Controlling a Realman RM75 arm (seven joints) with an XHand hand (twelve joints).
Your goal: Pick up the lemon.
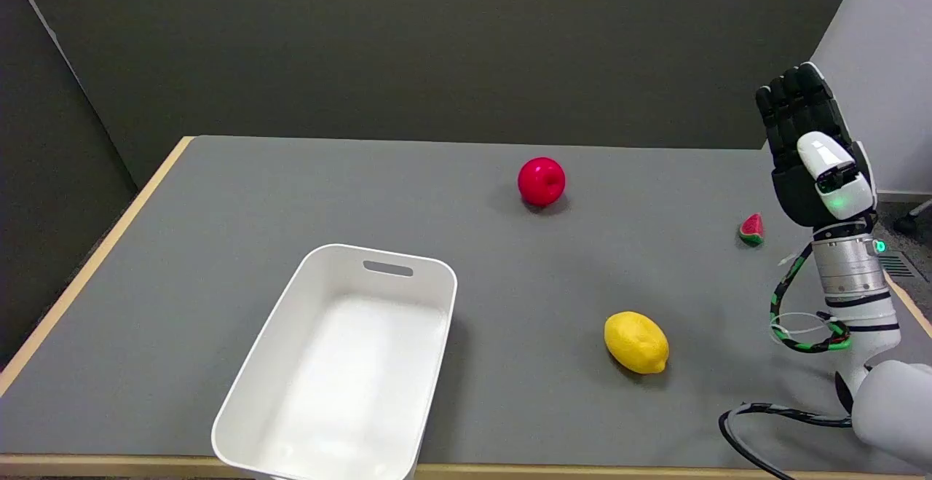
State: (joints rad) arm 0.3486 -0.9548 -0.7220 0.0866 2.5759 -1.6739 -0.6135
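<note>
The right hand (812, 148) is raised above the table's (218, 196) right edge, fingers straight, pointing upward and close side by side, holding nothing. The lemon (636, 342) lies on the table well to the left of the hand and nearer the camera, apart from everything else. Just left of the wrist, and below the hand, sits a small watermelon slice (751, 230) (red with a green rind). Farther left of the hand, toward the table's far side, rests a red apple (541, 181). A white bin (291, 334) stands far to the hand's left at the near edge, left of the lemon.
</note>
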